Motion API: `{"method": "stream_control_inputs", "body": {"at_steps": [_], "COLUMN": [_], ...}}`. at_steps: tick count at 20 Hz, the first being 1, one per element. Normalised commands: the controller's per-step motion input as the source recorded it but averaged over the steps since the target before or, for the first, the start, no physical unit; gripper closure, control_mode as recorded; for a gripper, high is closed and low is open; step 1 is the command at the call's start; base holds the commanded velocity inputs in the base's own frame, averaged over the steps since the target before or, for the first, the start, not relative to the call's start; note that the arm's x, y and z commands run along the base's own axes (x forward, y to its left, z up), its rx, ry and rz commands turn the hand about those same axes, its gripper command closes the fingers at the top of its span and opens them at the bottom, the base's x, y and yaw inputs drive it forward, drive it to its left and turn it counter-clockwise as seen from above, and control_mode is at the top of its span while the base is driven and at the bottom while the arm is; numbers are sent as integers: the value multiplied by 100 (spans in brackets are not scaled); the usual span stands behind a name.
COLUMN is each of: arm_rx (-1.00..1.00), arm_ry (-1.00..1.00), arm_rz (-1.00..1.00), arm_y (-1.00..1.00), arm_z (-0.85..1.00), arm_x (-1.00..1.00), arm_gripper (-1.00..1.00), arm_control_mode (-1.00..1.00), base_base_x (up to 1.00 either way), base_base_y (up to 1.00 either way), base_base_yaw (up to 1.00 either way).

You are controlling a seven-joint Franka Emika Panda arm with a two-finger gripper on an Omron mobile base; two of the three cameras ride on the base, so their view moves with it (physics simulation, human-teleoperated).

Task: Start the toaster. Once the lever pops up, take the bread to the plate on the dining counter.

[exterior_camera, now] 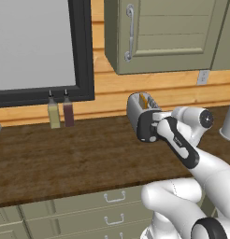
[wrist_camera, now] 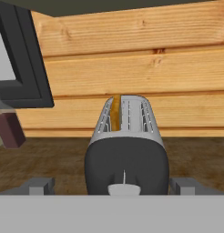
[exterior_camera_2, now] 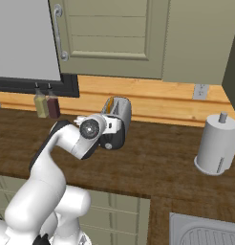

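Gripper (wrist_camera: 114, 185) released, jaws spread wide and holding nothing; in the hand view the two finger tips (wrist_camera: 40, 185) rise at 7 and 5 o'clock, one on either side of the toaster's black end panel and apart from it.

Toaster (wrist_camera: 126, 150): small, rounded, silvery-white shell with ribbed top, black end facing the hand, a pale lever tab low on that panel at 6 o'clock. Stands upright on the dark wood worktop (exterior_camera: 65, 158), near the plank back wall (wrist_camera: 132, 59). Bread (wrist_camera: 115, 113): tan-brown slice on edge in the left slot, only its top edge showing.

Left base view: toaster (exterior_camera: 138, 109) at about 3 o'clock from picture centre, arm links crowding its near end. Two bottles (exterior_camera: 61, 112) stand against the wall at 9 o'clock of the toaster, well apart from it; bare worktop lies between them. Right base view: paper-towel roll (exterior_camera_2: 215, 146) at 3 o'clock of the toaster (exterior_camera_2: 117, 119), well apart. Upper cabinet (exterior_camera_2: 114, 38) hangs above the toaster, with open wall between. Worktop front edge runs over green drawers (exterior_camera: 89, 210).
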Motion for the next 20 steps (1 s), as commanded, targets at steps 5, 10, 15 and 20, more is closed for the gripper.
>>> {"method": "stream_control_inputs", "body": {"at_steps": [5, 10, 15, 20], "arm_rx": [0, 0, -1, -1], "arm_ry": [0, 2, 1, 0], "arm_rz": [0, -1, -1, 0], "arm_y": [0, 5, 8, 4], "arm_z": [1, 14, 9, 0], "arm_x": [12, 40, 63, 65], "arm_gripper": [-100, -100, -100, -100], "arm_control_mode": [-100, -100, -100, -100], "base_base_x": [0, 0, 0, 0], "base_base_y": [0, 0, 0, 0], "base_base_yaw": [0, 0, 0, 0]}}
